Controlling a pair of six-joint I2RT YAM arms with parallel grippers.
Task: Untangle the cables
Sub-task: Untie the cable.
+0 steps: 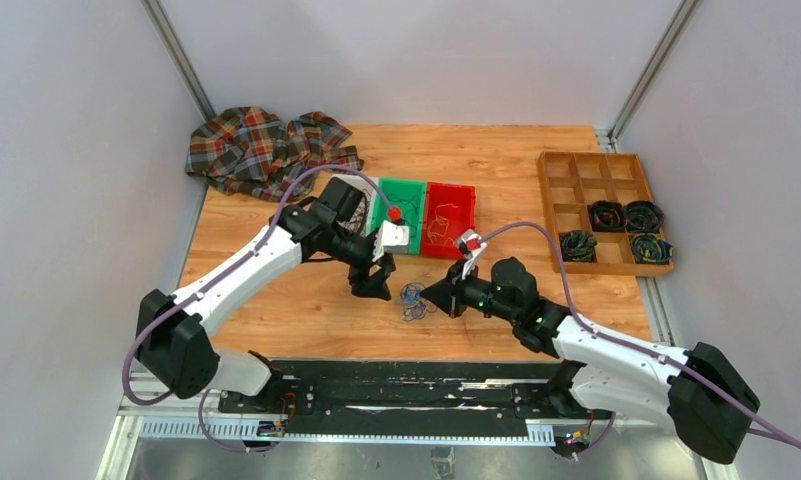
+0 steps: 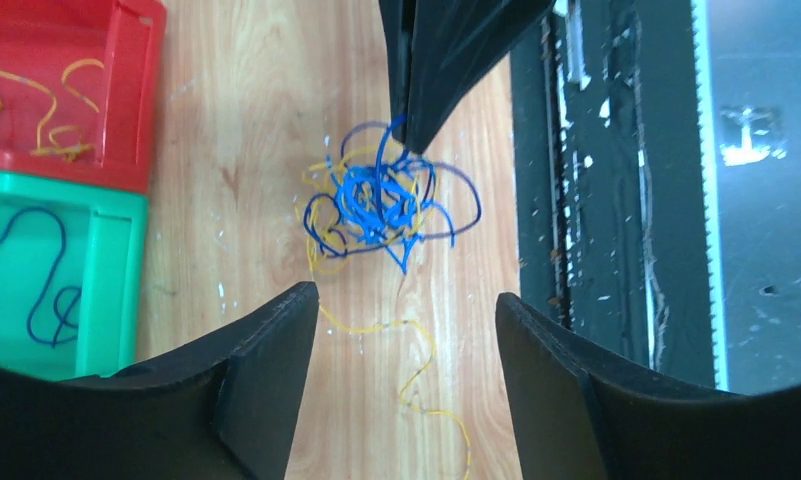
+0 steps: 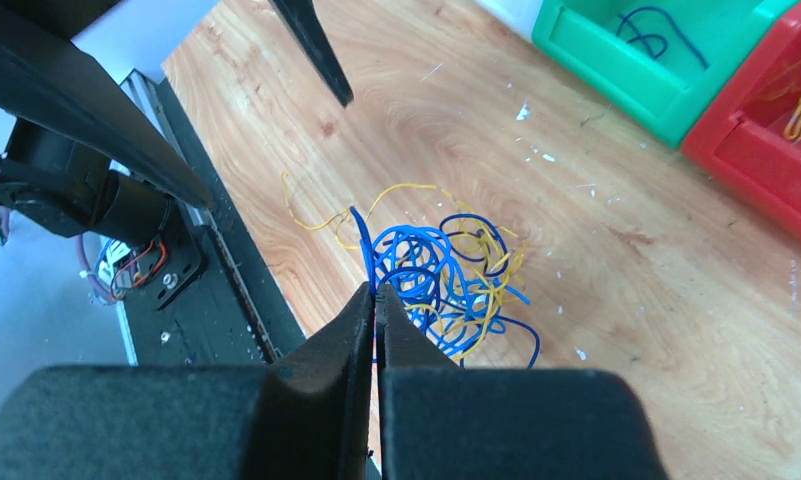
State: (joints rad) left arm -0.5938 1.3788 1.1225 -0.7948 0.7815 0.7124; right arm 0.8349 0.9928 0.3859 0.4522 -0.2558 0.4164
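One clump of cables [image 3: 441, 280] hangs from the right end effector above the wooden tabletop [image 1: 276, 300], near its front edge, between the two arms and in front of the bins. It is a roughly round knot with no clear long axis. Bright blue loops fill the core, with darker blue and yellow strands around the rim. One loose yellow strand runs out of the clump toward the left arm. In the left wrist view it passes between the open fingers.

Left end effector [image 2: 406, 330]: jaws apart, holding nothing, poised just beside the clump, not touching it.

Right end effector [image 3: 376, 298]: jaws pressed together. The tips meet on a single bright blue strand at the clump's near edge, and that strand stands up from the tips.

Three bins, white, green and red, sit side by side behind the clump:
- The green bin [image 2: 111, 290] holds one dark blue wire.
- The red bin [image 2: 131, 90] holds a few yellow wires.

One wooden divided tray [image 1: 546, 200] is at far right, with four dark coiled bundles, each in its own compartment.

One plaid cloth [image 1: 266, 150] lies at the far left corner.
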